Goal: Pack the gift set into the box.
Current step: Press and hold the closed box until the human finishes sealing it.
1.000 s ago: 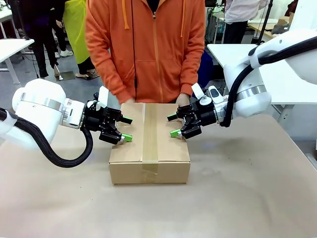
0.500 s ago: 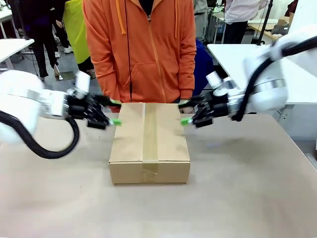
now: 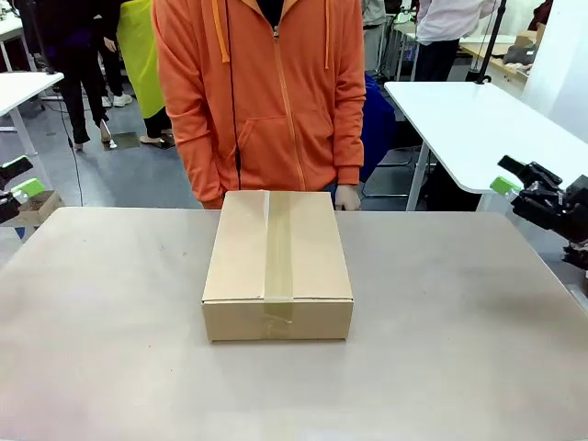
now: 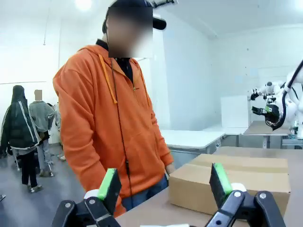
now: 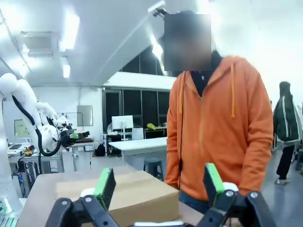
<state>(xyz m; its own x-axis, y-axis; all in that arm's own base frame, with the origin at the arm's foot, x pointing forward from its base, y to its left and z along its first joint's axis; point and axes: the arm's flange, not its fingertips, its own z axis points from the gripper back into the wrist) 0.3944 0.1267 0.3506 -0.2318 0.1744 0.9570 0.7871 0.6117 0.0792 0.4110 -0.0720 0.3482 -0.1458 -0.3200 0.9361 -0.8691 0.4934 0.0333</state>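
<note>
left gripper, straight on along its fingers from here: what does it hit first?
Probably the person's orange hoodie: the left gripper, open and empty, has it dead ahead between its fingers. The taped box lies off toward one finger, likely just beside the line. Depth is unclear.

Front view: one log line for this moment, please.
box: closed, taped, table centre | left gripper: open, empty, far left edge | right gripper: open, empty, far right edge | person's hand: behind box
</note>
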